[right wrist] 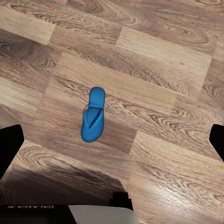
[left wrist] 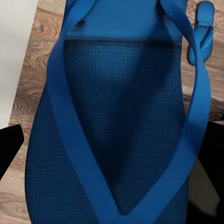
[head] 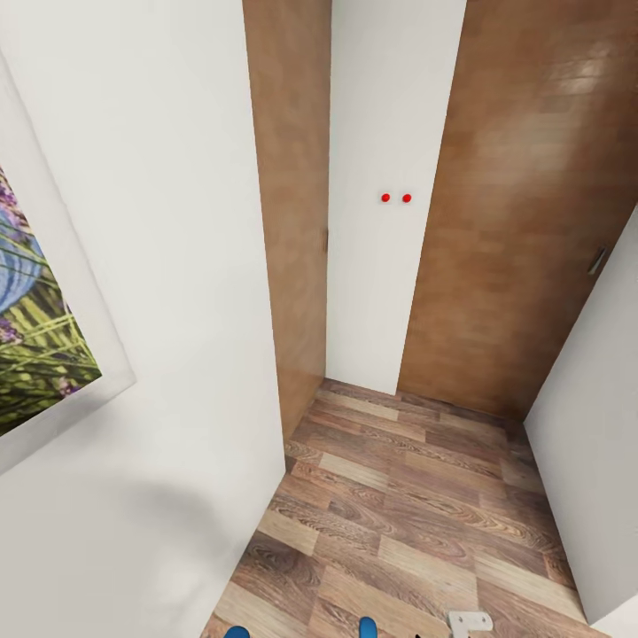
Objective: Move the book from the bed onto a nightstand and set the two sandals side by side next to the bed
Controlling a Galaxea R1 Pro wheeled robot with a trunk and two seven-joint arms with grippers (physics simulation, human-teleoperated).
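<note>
Sandals first: your left wrist cam has one blue sandal (left wrist: 112, 121) right up against the lens, strap side facing it, V-strap running down the middle. Left gripper's (left wrist: 112, 154) dark fingertips (left wrist: 9, 144) sit at both edges of that sandal, one each side, so you look clamped on it w/ the left, though contact itself is hidden behind the sole. Second sandal (left wrist: 201, 32) lies flat on the wood-plank floor (left wrist: 32, 70) beyond it, well apart from the held one.

Right wrist cam looks straight down on a blue sandal (right wrist: 93, 115) lying strap-up on the floor (right wrist: 154, 70), alone, nothing touching it. Right gripper (right wrist: 112, 144) is spread wide, fingertips (right wrist: 9, 144) at the frame's far edges, nothing between them.

Head cam: you're facing a white wall (head: 390, 177) flanked by wood panels (head: 523, 204), narrow corridor-like spot, framed lavender picture (head: 35, 310) on the wall at left. Two blue tips (head: 236, 632) poke in at the bottom edge, can't tell which sandal is which. No containers anywhere.
</note>
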